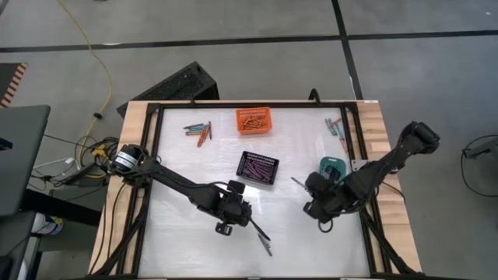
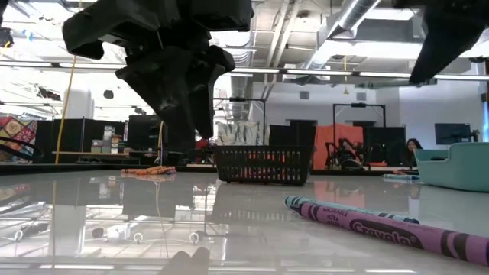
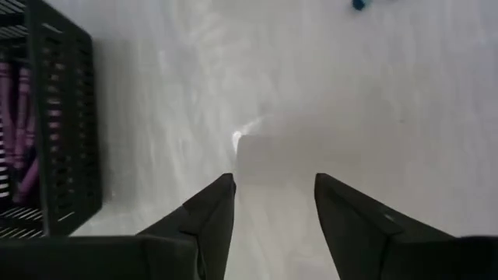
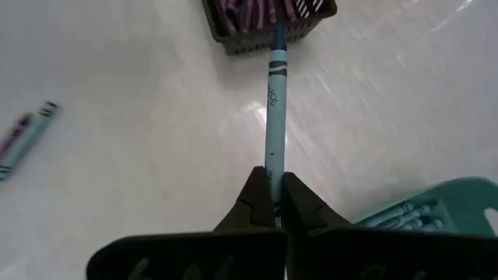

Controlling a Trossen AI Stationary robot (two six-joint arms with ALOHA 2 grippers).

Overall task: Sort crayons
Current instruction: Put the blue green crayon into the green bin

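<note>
My right gripper (image 1: 310, 189) is shut on a teal-blue crayon (image 4: 274, 101), just on the near side of the teal basket (image 1: 333, 167). My left gripper (image 3: 274, 194) is open and empty above bare table, near the black basket (image 1: 257, 167), which holds purple crayons (image 3: 23, 132). It also shows in the high view (image 1: 236, 208). A purple crayon (image 2: 382, 225) lies flat on the table near the front edge. Loose crayons lie at the far left (image 1: 198, 131) and far right (image 1: 336, 128). My right gripper pinches the teal-blue crayon by one end (image 4: 271, 173) between its two fingertips. The crayon runs on from the fingers in line with them, its free end (image 4: 278, 35) pointing toward the black basket. It looks lifted clear of the table.
An orange basket (image 1: 254, 120) with orange-red crayons stands at the far middle. The teal basket holds blue crayons (image 4: 405, 210). Two crayons (image 4: 22, 136) lie on the table beside my right gripper. A black frame (image 1: 156, 117) rims the white table top.
</note>
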